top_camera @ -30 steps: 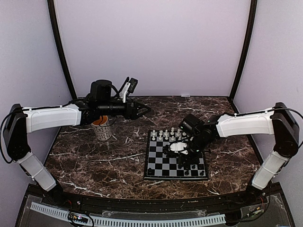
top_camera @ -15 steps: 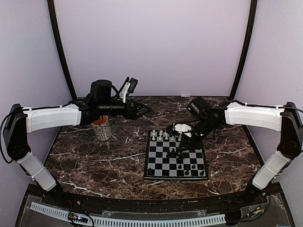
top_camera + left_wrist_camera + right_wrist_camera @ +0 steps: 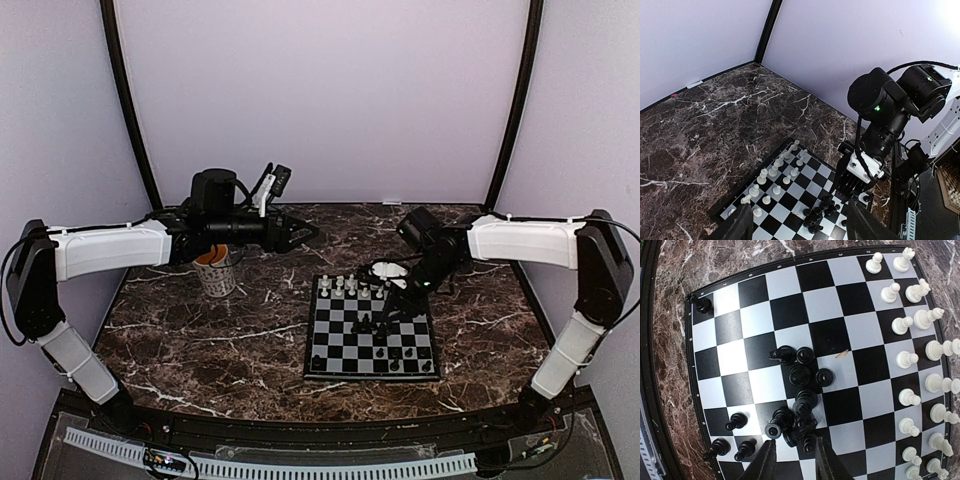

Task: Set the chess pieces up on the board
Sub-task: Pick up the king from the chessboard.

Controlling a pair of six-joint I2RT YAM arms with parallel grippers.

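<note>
The board (image 3: 335, 345) lies right of the table's middle. White chess pieces (image 3: 350, 285) stand in two rows along its far edge. Black chess pieces (image 3: 370, 322) lie in a heap near the board's middle, and a few stand along the near edge (image 3: 400, 362). My right gripper (image 3: 385, 318) hangs over the heap. In the right wrist view it (image 3: 796, 445) is open, its tips either side of the heap's (image 3: 800, 405) edge, and white pieces (image 3: 915, 365) stand at the right. My left gripper (image 3: 300, 232) is open and empty, high over the table's far left; its wrist view (image 3: 799, 215) looks down on the board.
A white mug (image 3: 218, 272) with something orange inside stands on the marbled tabletop under my left arm, left of the board. A small tan scrap (image 3: 841, 354) lies on a board square. Walls close the back and sides.
My right wrist has swung from low over the board's middle up and toward the far side, fingers still pointing at the black heap. The left arm has not moved.
</note>
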